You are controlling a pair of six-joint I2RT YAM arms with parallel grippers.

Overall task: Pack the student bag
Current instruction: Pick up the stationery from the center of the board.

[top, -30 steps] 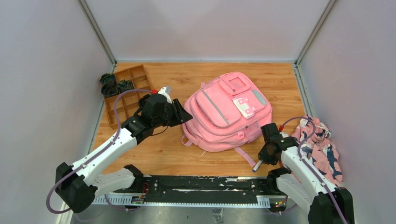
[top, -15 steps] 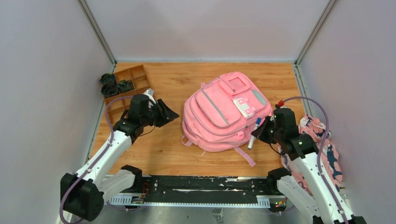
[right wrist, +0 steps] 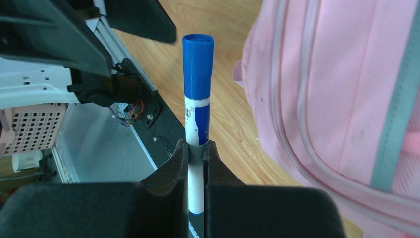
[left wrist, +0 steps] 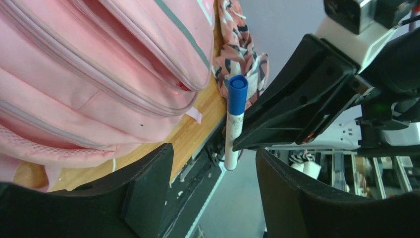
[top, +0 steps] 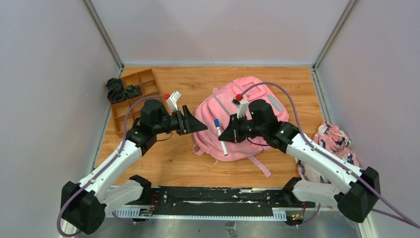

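Observation:
The pink backpack (top: 247,111) with grey trim lies flat in the middle of the wooden table; it also shows in the left wrist view (left wrist: 99,64) and the right wrist view (right wrist: 346,84). My right gripper (top: 224,136) is shut on a white marker with a blue cap (top: 220,136), held above the bag's left edge; the marker also shows in the right wrist view (right wrist: 197,104) and the left wrist view (left wrist: 234,119). My left gripper (top: 195,126) is open and empty, just left of the bag, facing the marker a short way off.
A brown compartment tray (top: 131,101) with dark items (top: 118,90) stands at the back left. A pink-and-navy floral cloth (top: 337,148) lies at the right wall. The arms' black base rail (top: 208,196) runs along the near edge.
My right arm has swung left from the floral cloth across the bag, carrying the marker. My left gripper drew back left, then moved right again towards the bag.

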